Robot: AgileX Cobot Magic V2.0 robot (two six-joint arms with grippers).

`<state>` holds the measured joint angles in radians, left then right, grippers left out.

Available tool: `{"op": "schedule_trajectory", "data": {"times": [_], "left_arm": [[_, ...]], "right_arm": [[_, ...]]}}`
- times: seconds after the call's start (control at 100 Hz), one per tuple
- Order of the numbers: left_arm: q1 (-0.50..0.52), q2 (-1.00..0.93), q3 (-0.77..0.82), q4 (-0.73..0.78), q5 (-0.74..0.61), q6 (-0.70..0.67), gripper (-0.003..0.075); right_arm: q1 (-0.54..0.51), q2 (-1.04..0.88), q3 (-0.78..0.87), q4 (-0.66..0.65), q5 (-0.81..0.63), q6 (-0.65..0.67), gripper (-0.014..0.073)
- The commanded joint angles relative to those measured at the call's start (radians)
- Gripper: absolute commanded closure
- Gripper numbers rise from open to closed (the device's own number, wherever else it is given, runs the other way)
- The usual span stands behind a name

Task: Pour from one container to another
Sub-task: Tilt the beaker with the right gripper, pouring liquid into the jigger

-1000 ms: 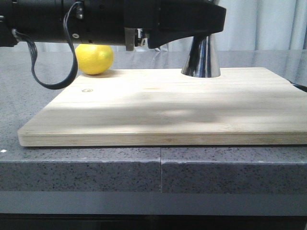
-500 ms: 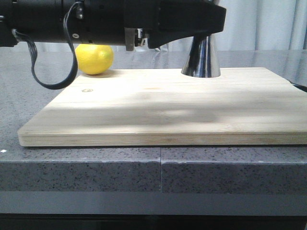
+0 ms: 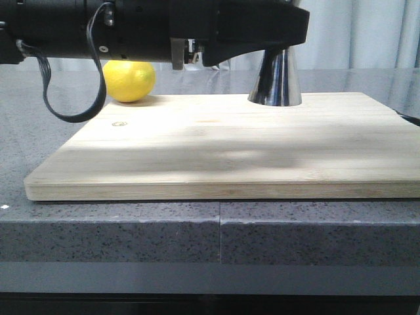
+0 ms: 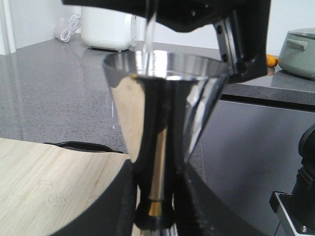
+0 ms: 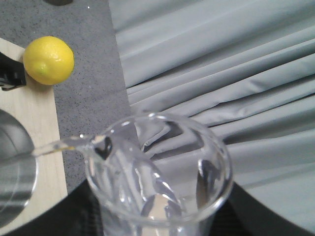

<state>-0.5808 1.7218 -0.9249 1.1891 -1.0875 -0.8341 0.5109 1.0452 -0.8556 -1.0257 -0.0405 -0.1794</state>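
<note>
The steel jigger point(image 4: 162, 113) is in the air above the wooden board point(image 3: 223, 144), and my left gripper point(image 4: 155, 216) is shut on its narrow waist at the gold band. In the front view only the jigger's lower cone point(image 3: 276, 82) shows under the black left gripper point(image 3: 262, 29). My right gripper point(image 5: 157, 219) is shut on the clear glass beaker point(image 5: 157, 172) and holds it tilted above the jigger. A thin clear stream point(image 5: 61, 145) runs from the beaker's lip toward the jigger's rim point(image 5: 12, 182). That stream point(image 4: 149, 29) falls into the jigger's top cup.
A yellow lemon point(image 3: 129, 80) lies on the board's far left corner; the right wrist view has the lemon point(image 5: 48, 60) too. A black cable point(image 3: 65, 108) loops down from the left arm. Grey curtains point(image 5: 221, 73) hang behind. The board's front edge point(image 3: 223, 190) lies near the counter's edge.
</note>
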Motion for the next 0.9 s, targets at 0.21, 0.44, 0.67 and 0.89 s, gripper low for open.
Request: {"op": "schedule_trajectory", "data": {"times": [0.21,0.44,0.67,0.89], "left_arm": [[0.0,-0.052,-0.029,-0.057,-0.076,-0.007,0.0662],[0.0,-0.052,-0.029,-0.057,-0.076,-0.007,0.0662],[0.0,-0.052,-0.029,-0.057,-0.076,-0.007,0.0662],[0.0,-0.052,-0.029,-0.057,-0.076,-0.007,0.0662]], "right_arm": [[0.001,-0.014,-0.038,-0.072,-0.03,-0.006,0.0333],[0.001,-0.014,-0.038,-0.135,-0.016,-0.006,0.0333],[0.001,-0.014,-0.038,-0.161,-0.012,-0.006,0.0333],[0.001,-0.014,-0.038,-0.202,-0.012,-0.006,0.0333]]}}
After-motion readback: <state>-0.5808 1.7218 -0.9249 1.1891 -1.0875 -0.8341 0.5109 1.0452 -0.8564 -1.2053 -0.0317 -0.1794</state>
